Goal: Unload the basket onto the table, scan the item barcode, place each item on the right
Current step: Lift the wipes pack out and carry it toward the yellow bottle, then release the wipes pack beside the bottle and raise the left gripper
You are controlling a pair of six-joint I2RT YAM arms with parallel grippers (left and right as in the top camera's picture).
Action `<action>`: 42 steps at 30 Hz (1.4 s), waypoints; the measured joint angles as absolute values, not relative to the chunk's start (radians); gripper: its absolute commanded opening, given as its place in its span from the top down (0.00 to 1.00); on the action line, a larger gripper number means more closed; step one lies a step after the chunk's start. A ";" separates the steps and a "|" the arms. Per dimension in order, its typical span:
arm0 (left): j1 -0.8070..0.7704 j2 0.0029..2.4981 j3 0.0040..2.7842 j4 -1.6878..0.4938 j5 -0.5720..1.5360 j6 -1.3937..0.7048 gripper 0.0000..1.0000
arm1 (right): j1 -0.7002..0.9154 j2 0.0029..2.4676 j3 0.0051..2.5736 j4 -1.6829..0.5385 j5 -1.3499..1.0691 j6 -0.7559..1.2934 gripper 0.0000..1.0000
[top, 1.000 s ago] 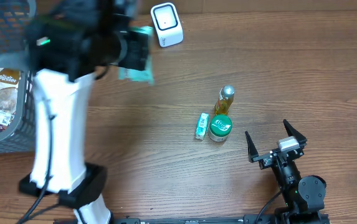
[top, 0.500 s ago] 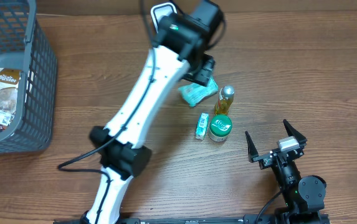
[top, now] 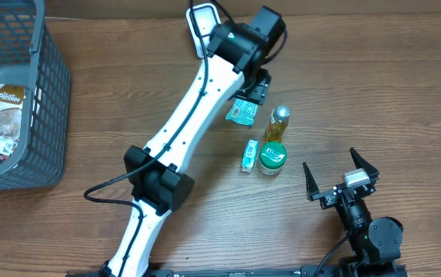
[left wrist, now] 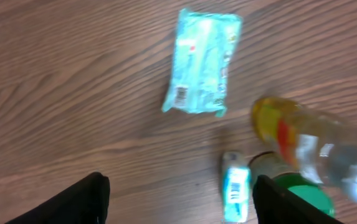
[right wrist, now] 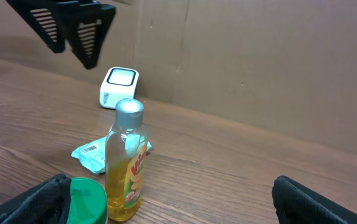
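The yellow bottle with a silver cap (top: 278, 127) stands upright on the wooden table (top: 405, 92), and everything else is placed from it. The teal plastic packet (top: 243, 111) lies flat on the table just beside the bottle, on its far-left side in the overhead view, and touches neither gripper. The left gripper (top: 257, 86) hangs over the table just beyond the packet, farther from the bottle. Only the left wrist view shows its jaws: they stand wide apart with the small white-and-green tube showing between them, the packet (left wrist: 202, 61) lying ahead of them with a small barcode printed near one corner. The right wrist view shows the same packet (right wrist: 94, 152) from the side, behind the bottle (right wrist: 127, 162), barcode facing up. That view alone shows the front of the white box-shaped scanner (right wrist: 119, 87), farther back than the bottle; from overhead the left arm partly covers it (top: 205, 27). A green-lidded jar (top: 272, 157) touches the bottle's near side, and a small white-and-green tube (top: 249, 155) lies just left of the jar. The right gripper (top: 337, 175) sits on the near-right side of the bottle, well apart from it, jaws spread wide and empty. A grey wire basket (top: 51, 92), seen only from overhead, stands far to the bottle's left.
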State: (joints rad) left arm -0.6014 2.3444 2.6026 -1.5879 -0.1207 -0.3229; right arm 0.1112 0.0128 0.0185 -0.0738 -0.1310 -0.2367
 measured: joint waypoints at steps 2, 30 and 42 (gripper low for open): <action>-0.578 2.344 2.603 -1.588 -0.120 -0.317 0.39 | 0.111 0.013 0.019 -0.074 -0.131 -0.237 0.00; -0.485 2.174 2.596 -1.620 -0.007 -0.193 0.50 | 0.111 0.013 0.019 -0.074 -0.131 -0.236 0.00; -0.466 1.753 2.597 -1.686 -0.194 -0.213 0.50 | 0.111 0.013 0.019 -0.073 -0.131 -0.237 0.00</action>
